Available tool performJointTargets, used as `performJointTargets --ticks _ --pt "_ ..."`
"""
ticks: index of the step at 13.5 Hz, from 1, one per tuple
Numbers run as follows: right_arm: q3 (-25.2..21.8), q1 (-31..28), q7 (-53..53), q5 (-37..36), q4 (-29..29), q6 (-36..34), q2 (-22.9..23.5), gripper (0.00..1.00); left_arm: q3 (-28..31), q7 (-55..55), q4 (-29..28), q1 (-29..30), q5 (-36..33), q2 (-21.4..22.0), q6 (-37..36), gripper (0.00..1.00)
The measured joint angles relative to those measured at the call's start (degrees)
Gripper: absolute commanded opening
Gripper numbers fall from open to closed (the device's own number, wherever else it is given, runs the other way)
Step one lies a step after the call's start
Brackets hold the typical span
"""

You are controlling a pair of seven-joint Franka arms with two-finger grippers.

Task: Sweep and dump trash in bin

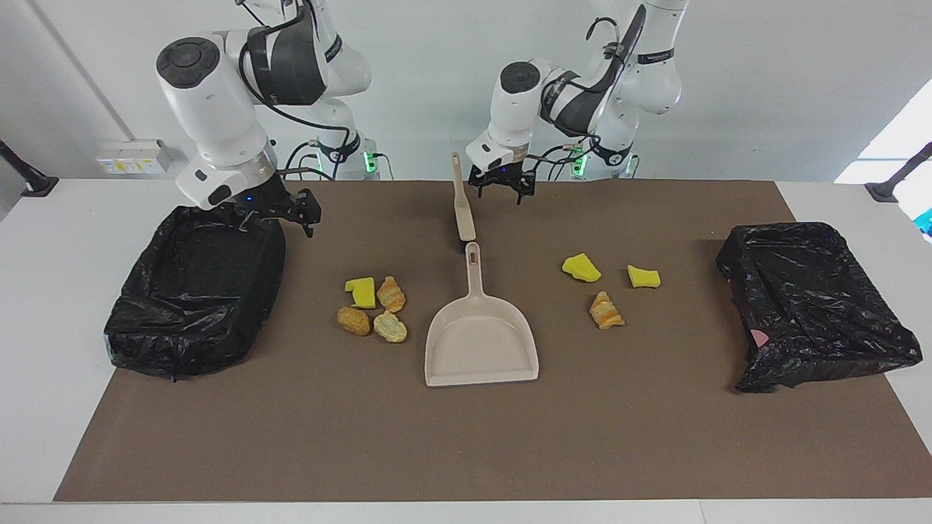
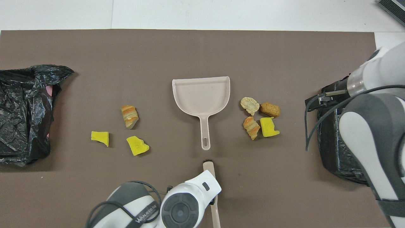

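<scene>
Hovering with the left gripper (image 1: 501, 191), fingers spread and holding nothing, over the thin handle of the beige brush (image 1: 461, 211). Judging that brush to be light, stiff and slim, best pinched across the handle right below the claw, clear of the dark bristle tip. Noting the dustpan (image 1: 480, 342) lying end to end with the brush, farther from the robots, its handle almost touching the bristles. Guessing at rigid thin plastic, likely to skate on the brown mat (image 1: 466, 437) when nudged.

Reading the trash as light, soft and prone to rolling. Finding four pieces (image 1: 373, 306) huddled beside the pan, off toward the right arm's end from this claw, and three pieces (image 1: 608, 287) spread loosely toward the left arm's end. Seeing nothing between brush and either cluster except the pan itself.

Hanging with the right gripper (image 1: 295, 211), also open and empty, over the rim of one black-lined bin (image 1: 196, 291). Spotting the second bin (image 1: 808, 306) well apart at the left arm's end, its liner slumped and possibly snagging a tipped pan.
</scene>
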State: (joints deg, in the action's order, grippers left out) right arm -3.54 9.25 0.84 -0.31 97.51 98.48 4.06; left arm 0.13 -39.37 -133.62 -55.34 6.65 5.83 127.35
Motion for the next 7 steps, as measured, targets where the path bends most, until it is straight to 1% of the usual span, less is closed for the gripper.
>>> performJointTargets --ticks 4,5,6,7 --pt "0.06 2.56 0.1 0.0 0.15 2.6 3.69 1.0 -0.03 -13.51 -0.66 -10.02 0.04 -3.42 4.94 1.0" --pt "0.06 2.84 0.1 0.0 0.26 2.6 4.18 1.0 -0.02 -15.85 -0.75 -11.81 0.04 -4.68 6.11 0.87" --pt "0.07 3.23 0.1 0.0 0.68 2.6 4.38 1.0 -0.03 -17.56 -0.78 -13.2 0.04 -6.13 7.47 0.8" --pt "0.07 3.67 0.1 0.0 1.19 2.6 4.4 1.0 -0.04 -18.34 -0.76 -13.79 0.04 -7.24 8.51 0.79"
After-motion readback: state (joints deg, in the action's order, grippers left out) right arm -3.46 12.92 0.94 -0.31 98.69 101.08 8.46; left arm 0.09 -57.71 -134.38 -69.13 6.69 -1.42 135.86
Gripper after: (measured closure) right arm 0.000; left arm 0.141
